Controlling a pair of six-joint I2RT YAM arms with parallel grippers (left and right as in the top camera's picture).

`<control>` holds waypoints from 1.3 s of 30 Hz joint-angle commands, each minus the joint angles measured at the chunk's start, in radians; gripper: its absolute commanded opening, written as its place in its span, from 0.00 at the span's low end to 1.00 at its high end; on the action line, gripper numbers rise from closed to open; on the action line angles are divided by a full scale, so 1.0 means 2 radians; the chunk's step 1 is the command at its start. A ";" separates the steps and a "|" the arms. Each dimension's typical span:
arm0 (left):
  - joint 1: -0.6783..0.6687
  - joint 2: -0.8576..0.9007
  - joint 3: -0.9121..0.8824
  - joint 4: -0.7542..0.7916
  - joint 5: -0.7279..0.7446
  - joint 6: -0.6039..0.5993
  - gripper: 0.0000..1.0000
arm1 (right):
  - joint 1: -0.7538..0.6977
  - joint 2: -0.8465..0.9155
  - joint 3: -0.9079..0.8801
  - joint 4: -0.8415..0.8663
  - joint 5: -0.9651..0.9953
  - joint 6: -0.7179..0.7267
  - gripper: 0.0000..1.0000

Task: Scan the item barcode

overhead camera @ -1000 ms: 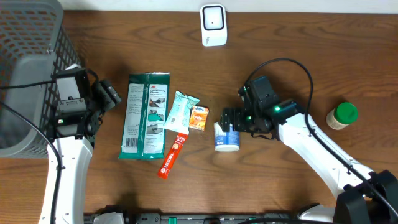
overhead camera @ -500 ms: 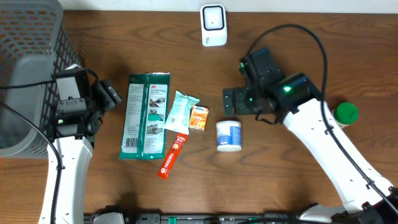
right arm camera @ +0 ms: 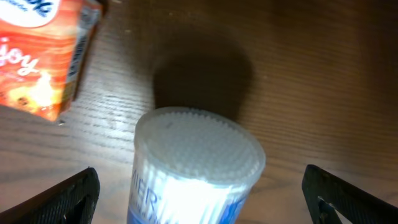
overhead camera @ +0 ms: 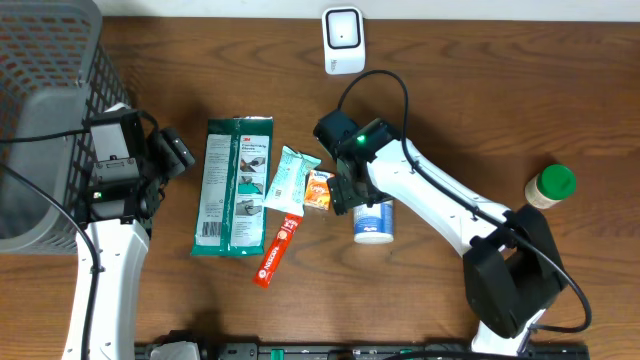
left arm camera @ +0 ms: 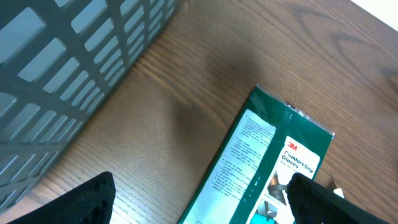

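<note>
We see a white round plastic tub with blue lettering (right arm camera: 196,168) at lower centre, its dotted white end facing us, on the brown wooden table (right arm camera: 323,74). An orange printed packet (right arm camera: 43,56) lies at upper left, apart from the tub. The right gripper (right arm camera: 205,199) shows black fingertips (right arm camera: 62,196) in both lower corners, spread wide, with the tub between them and untouched.

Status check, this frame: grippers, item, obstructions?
Left gripper open, empty, near green glove pack. Right gripper open over white tub, not gripping. Orange packet close beside tub. Scanner at far table edge.
</note>
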 commanded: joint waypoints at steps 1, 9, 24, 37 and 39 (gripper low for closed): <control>0.002 -0.005 0.013 0.000 -0.006 -0.003 0.89 | 0.002 0.009 0.000 0.009 0.014 0.017 0.99; 0.002 -0.005 0.013 0.000 -0.006 -0.003 0.88 | -0.004 0.043 0.000 0.013 0.015 0.081 0.99; 0.002 -0.005 0.013 0.000 -0.006 -0.003 0.88 | -0.014 0.058 -0.011 0.007 0.010 0.107 0.98; 0.002 -0.005 0.013 0.000 -0.006 -0.003 0.88 | -0.015 0.058 -0.022 0.021 -0.014 0.117 0.75; 0.002 -0.005 0.013 0.000 -0.006 -0.003 0.88 | -0.016 0.058 -0.021 0.020 -0.014 0.114 0.69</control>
